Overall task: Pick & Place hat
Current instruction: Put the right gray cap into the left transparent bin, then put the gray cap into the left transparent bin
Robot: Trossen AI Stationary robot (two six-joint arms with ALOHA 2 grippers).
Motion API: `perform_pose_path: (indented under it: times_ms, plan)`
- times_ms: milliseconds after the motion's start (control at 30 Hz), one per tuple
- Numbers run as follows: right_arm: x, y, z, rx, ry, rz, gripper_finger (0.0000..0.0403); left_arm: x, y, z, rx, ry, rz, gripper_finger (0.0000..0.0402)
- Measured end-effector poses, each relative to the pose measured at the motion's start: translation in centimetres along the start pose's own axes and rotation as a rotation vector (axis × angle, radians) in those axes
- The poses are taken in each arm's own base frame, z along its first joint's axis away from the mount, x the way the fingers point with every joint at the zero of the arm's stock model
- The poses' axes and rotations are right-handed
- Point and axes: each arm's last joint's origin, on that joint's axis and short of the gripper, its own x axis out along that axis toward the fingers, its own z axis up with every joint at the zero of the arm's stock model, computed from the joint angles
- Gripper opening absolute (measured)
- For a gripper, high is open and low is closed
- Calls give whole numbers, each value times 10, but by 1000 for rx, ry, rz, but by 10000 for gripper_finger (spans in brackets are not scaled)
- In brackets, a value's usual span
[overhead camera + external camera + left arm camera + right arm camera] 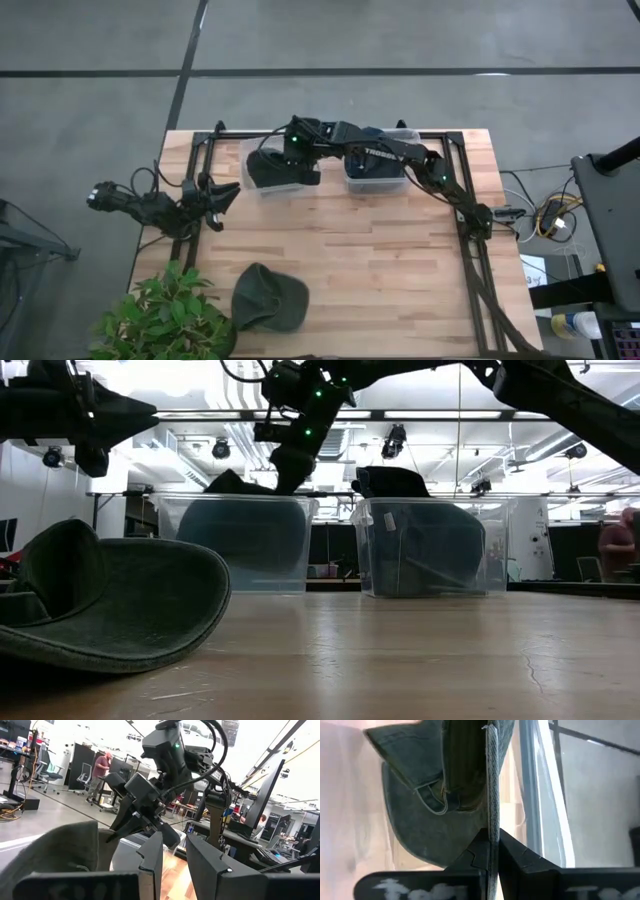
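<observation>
A dark denim hat (427,795) sits in the left clear bin (262,188) at the table's far side, and my right gripper (491,837) is shut on it from above (285,158). The hat's top pokes over the bin rim (235,482). A second, olive-green hat (268,297) lies near the table's near edge, its brim on the wood (100,600). My left gripper (228,195) waits open near the table's left edge, its fingers (152,857) apart and pointing toward the bins. My right gripper pinches the denim hat's brim edge (493,795) between its two fingers. The fingers come from above, pointing down into the left bin. The rest of the hat hangs beside and below the fingers inside the bin; whether it rests on the bin's floor does not show.
A second clear bin (378,172) stands right of the first and holds dark cloth (390,480). A potted plant (160,320) fills the table's near left corner, beside the olive hat. Bare wood lies in the table's middle and near right (400,280). People stand in the room beyond (102,767).
</observation>
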Motion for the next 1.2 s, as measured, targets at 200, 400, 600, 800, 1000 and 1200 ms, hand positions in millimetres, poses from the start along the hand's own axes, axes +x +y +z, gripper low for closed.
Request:
perform_pose_path:
  times_ms: [200,400,600,800,1000,1200]
  plan:
    - [0,0,0,9,-7,17,67,0,0,0,0,0,0,80]
    - [-3,-2,2,20,-16,-23,168,0,0,0,0,1,0,80]
    - [-31,2,11,22,-66,-56,216,0,0,-1,16,6,1,80]
    - [-69,22,25,51,-183,45,221,0,0,-1,44,7,1,80]
    - [-85,55,31,69,-216,267,221,0,0,-1,60,5,0,80]
    - [-93,94,30,45,-132,376,221,0,0,-1,59,3,1,80]
